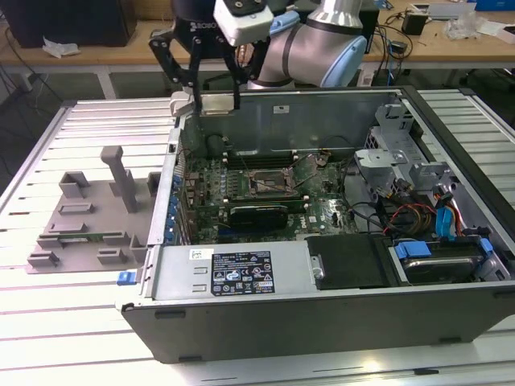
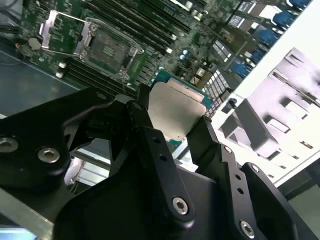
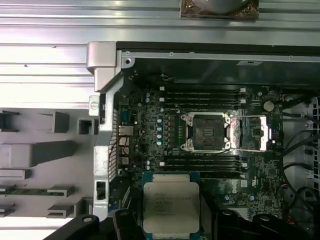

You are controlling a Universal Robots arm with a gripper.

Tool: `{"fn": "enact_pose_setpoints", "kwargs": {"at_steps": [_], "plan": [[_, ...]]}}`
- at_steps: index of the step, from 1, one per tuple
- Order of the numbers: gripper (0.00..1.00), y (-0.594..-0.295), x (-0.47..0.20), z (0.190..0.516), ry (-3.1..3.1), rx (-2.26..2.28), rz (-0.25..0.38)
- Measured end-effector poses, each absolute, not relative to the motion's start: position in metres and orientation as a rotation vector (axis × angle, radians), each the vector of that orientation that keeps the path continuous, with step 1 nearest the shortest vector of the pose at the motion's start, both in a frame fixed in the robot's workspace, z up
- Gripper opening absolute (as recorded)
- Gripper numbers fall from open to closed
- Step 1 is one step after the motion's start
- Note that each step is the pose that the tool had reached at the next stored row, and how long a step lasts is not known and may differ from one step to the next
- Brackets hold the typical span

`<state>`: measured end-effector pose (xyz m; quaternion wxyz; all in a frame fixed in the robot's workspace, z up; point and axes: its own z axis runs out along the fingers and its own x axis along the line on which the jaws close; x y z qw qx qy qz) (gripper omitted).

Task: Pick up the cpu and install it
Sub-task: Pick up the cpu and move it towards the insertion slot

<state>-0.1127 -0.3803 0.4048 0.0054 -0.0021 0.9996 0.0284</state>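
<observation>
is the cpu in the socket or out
Out. The cpu is held in the pincer; the socket is bare, its frame swung open.

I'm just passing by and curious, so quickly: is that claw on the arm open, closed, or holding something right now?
Gripper: closed on the cpu, gripping it by two opposite edges.
</observation>
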Motion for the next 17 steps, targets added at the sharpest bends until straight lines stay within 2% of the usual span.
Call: {"fn": "enact_pose_setpoints", "kwargs": {"at_steps": [17], "plan": [[0.55, -0.375, -0.063, 0.362, 3.143, -0.006, 0.089]]}}
